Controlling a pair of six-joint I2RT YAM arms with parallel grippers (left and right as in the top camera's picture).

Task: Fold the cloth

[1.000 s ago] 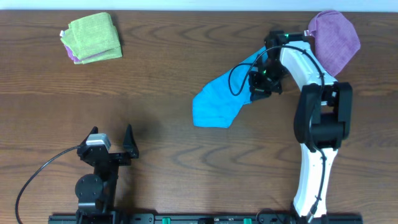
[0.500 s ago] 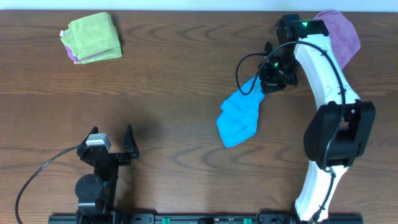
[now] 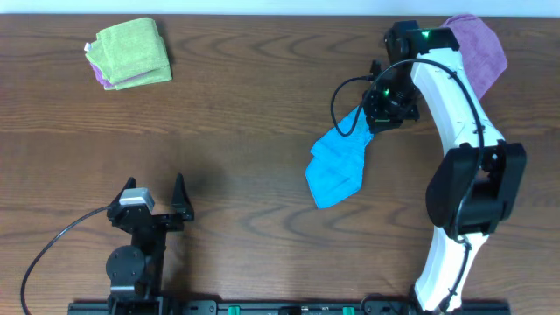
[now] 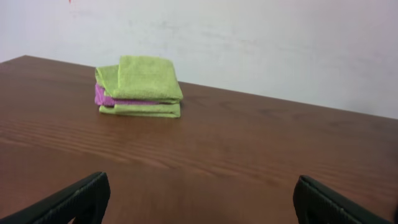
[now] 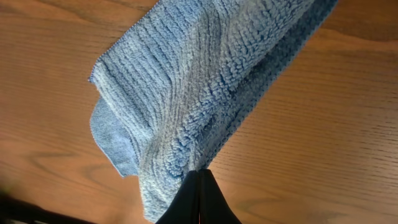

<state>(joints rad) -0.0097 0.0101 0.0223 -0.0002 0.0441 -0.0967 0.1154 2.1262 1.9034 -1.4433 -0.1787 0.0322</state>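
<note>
The sky-blue cloth (image 3: 339,163) hangs bunched from my right gripper (image 3: 374,116), its lower end resting on the table right of centre. In the right wrist view the ribbed blue cloth (image 5: 205,87) fills the top, and my right gripper (image 5: 199,177) is shut on its edge. My left gripper (image 3: 157,197) is raised at the front left, far from the cloth, open and empty; its two fingertips show at the bottom of the left wrist view (image 4: 199,199).
A lime-green folded cloth (image 3: 131,52) with a purple layer lies at the back left, also in the left wrist view (image 4: 140,87). A purple cloth (image 3: 477,48) lies at the back right, behind the right arm (image 3: 464,131).
A second ago the cloth lay spread lower left of the gripper. My right gripper lifted it up and to the right, so it hangs narrower. Almost nothing moved in the last half second.
</note>
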